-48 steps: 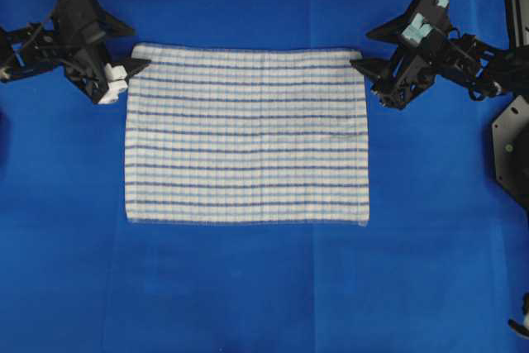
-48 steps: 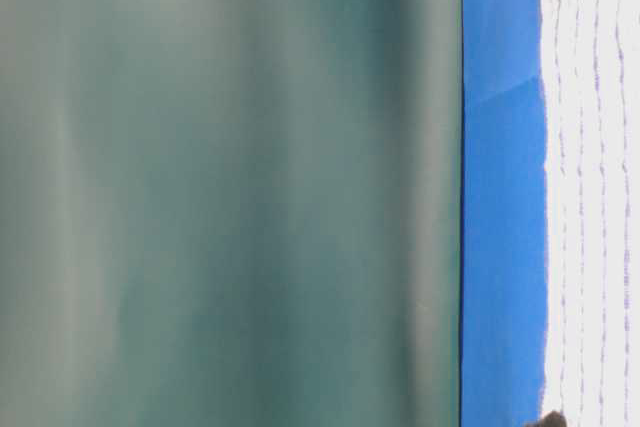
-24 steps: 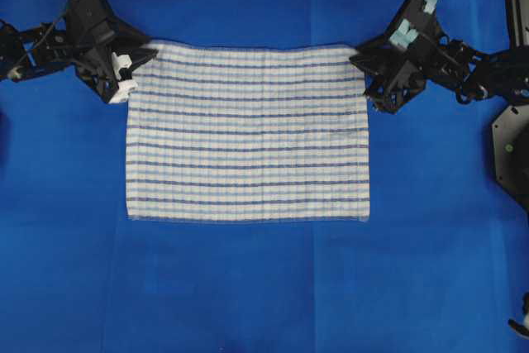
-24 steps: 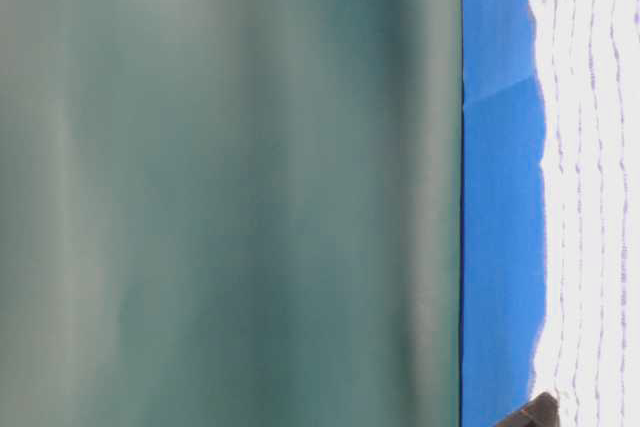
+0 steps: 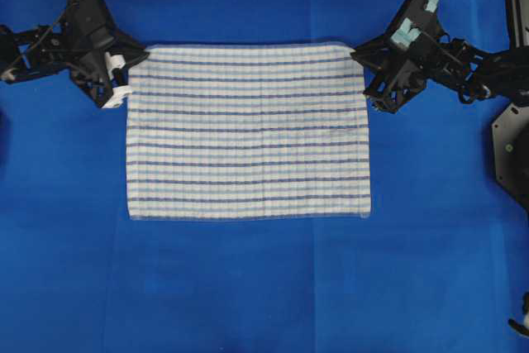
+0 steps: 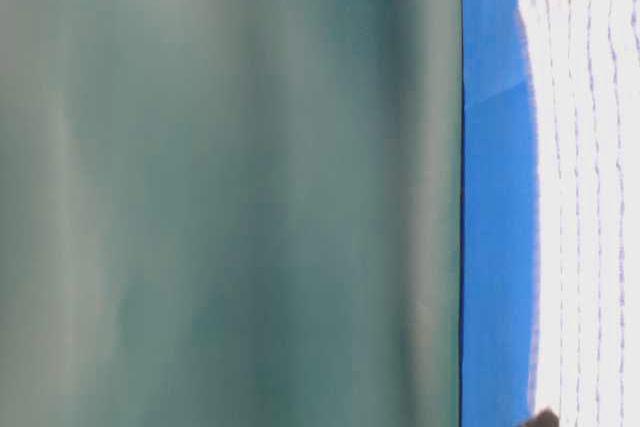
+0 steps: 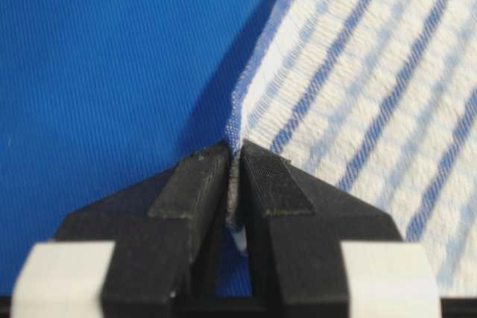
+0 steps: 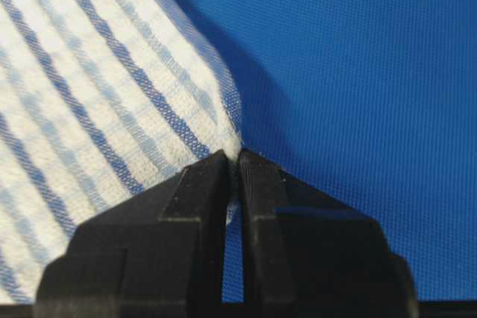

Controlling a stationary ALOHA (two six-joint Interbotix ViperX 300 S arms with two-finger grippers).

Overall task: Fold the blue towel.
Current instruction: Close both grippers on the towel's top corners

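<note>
Blue-striped white towel [image 5: 248, 131] lies flat mid-table [image 5: 248, 287], and I have my left gripper [image 5: 124, 68] clenched on its ten-o'clock corner and right gripper [image 5: 361, 57] on the two-o'clock corner, pinched so the far edge can lift evenly.

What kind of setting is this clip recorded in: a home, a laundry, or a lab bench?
Most likely a lab robot workcell, not a home. A plain blue table covering spans the surface, two black robot arms flank it, and the left gripper and right gripper pinch corners of a lone blue-striped white towel.
</note>
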